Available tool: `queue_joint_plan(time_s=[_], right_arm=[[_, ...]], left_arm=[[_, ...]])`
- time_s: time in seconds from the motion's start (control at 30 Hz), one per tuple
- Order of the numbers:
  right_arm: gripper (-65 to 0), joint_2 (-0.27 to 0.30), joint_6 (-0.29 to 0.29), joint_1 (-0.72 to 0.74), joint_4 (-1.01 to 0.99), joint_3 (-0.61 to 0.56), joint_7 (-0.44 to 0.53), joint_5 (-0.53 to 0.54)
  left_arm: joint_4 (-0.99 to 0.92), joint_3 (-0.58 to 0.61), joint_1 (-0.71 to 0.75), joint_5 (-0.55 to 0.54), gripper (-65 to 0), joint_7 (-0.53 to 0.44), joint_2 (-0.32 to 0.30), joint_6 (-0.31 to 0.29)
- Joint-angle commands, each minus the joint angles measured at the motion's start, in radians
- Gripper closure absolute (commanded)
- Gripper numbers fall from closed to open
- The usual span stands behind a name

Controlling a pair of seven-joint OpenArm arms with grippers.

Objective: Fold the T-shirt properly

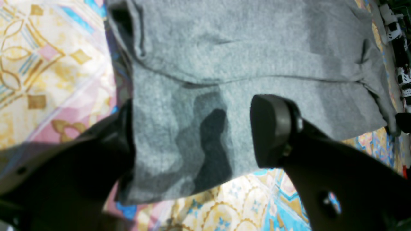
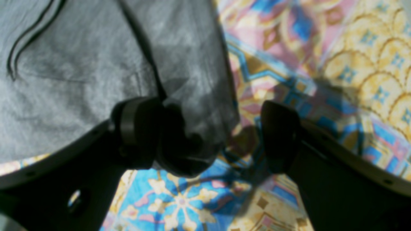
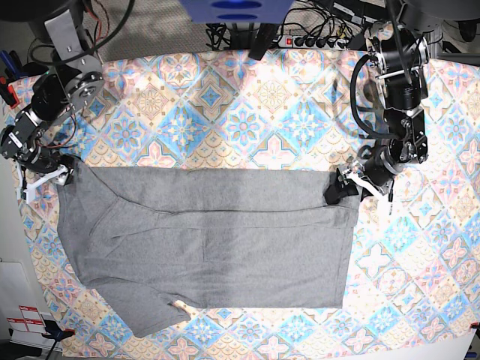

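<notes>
Base view shows the T-shirt (image 3: 210, 240) lying flat on the patterned tablecloth (image 3: 247, 112), with its far part already folded over so that a straight fold edge runs from one arm to the other. The left gripper (image 3: 341, 187) sits at the end of this edge on the right of the picture, and the right gripper (image 3: 46, 174) at the other end. In the left wrist view the left gripper (image 1: 192, 134) has its jaws apart, with a corner of the double-layered grey cloth lying between them; whether the cloth is pinched cannot be told. In the right wrist view the right gripper (image 2: 213, 134) is spread wide, one finger (image 2: 138, 131) touching the cloth edge and the other over bare tablecloth, so it seems to hold nothing. The knit looks light, soft and limp; it will sag and wrinkle if lifted by one point. A good hold is probably both corners of one edge together, taking all layers.
</notes>
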Motion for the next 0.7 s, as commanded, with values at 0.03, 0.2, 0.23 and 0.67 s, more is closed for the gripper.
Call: queue_joint_plan(time_s=[0.03,0.2,0.23,0.67], right_arm=[[-48.0,0.023,0.005,0.018,0.015,0.011,0.01,0.014],[-48.0,0.023,0.005,0.018,0.013,-0.01,0.008,0.014],[-48.0,0.02,0.005,0.018,0.013,-0.01,0.007,0.014],[-47.4,0.003,0.005,0.058,-0.126,-0.022,-0.035,0.011]], left_arm=[[-0.008,0.006,0.014,0.061,-43.7,0.089,-0.009,0.032],[-0.008,0.006,0.016,0.061,-43.7,0.089,-0.009,0.032],[-0.008,0.006,0.016,0.061,-43.7,0.089,-0.009,0.032],[-0.008,0.009,0.013,0.061,-43.3,0.089,-0.023,0.032]])
